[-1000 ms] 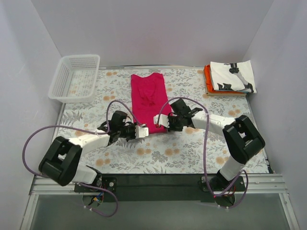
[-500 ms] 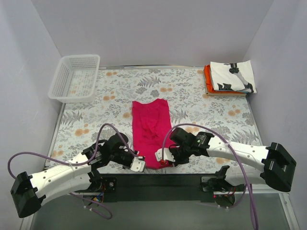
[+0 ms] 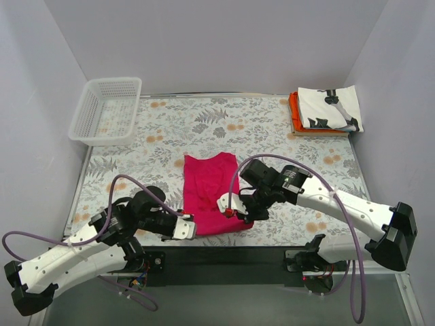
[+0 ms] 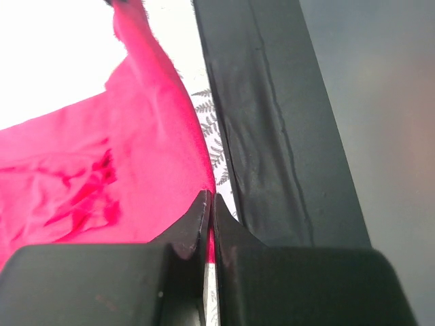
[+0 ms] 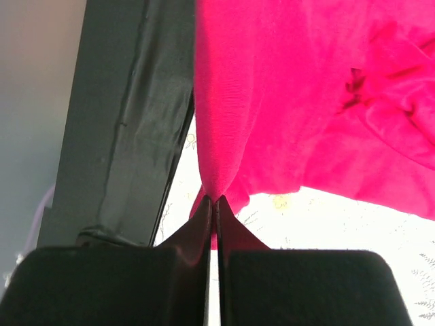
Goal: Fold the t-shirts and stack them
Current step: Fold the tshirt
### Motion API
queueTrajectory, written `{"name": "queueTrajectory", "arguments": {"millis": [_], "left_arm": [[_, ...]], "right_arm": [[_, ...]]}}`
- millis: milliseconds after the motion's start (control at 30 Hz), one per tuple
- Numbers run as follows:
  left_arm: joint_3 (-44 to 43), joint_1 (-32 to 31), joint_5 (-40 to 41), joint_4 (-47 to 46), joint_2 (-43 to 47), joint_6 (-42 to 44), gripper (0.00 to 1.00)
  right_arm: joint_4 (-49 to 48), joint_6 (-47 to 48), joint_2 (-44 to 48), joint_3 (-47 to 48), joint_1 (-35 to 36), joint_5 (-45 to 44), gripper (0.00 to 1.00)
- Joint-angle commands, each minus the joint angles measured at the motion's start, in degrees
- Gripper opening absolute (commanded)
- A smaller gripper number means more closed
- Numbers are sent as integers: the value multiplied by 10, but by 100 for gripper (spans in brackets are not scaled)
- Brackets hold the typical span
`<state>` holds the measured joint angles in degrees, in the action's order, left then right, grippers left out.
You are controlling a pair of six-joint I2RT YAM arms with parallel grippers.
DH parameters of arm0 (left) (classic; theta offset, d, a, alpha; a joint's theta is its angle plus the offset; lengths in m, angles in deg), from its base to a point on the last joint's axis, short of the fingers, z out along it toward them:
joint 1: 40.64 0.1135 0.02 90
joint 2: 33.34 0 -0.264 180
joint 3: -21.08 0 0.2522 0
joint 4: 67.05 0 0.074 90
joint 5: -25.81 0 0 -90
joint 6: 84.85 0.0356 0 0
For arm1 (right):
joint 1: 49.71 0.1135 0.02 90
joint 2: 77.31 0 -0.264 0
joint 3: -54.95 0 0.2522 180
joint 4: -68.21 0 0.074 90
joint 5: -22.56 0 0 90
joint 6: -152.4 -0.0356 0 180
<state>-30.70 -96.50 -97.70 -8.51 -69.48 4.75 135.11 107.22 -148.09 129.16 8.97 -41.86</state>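
Note:
A crimson-pink t-shirt [image 3: 209, 187] lies lengthwise at the table's near middle, folded into a narrow strip. My left gripper [image 3: 189, 229] is shut on its near left corner, and in the left wrist view the pink cloth [image 4: 102, 170] runs into the closed tips of the left gripper [image 4: 209, 197]. My right gripper [image 3: 229, 208] is shut on the near right corner, which is lifted slightly. From the right wrist the cloth [image 5: 306, 88] hangs pinched in the right gripper [image 5: 212, 198]. A folded white t-shirt with black print [image 3: 331, 109] rests on a folded orange one [image 3: 293, 114] at the back right.
A white mesh basket [image 3: 105, 111] stands at the back left corner. The black rail [image 3: 224, 258] runs along the near table edge just in front of both grippers. White walls close in the table on three sides.
Both grippers have dragged the pink shirt from the far middle of the table to the near edge. In the last half second the right gripper rose a little with its corner.

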Motion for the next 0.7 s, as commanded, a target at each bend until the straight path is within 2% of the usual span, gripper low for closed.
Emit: {"name": "queueTrajectory", "arguments": {"millis": [0,233,533,633,667], "left_arm": [[-14,-1,32,11,18,-59,0],[-5,4,77,-41,29,-82,0],[-8,43,115,-104,6,-98,0],[-30,97,68,-95,-45,-100,0],[-36,142,51,-87,-77,-102,0]], "right_arm": [[54,46,-20,32,-21,22,1],[76,103,-113,124,-134,75,1],[99,149,-171,207,-162,68,1],[99,154,-185,221,-168,68,1],[98,156,-189,223,-169,64,1]]}}
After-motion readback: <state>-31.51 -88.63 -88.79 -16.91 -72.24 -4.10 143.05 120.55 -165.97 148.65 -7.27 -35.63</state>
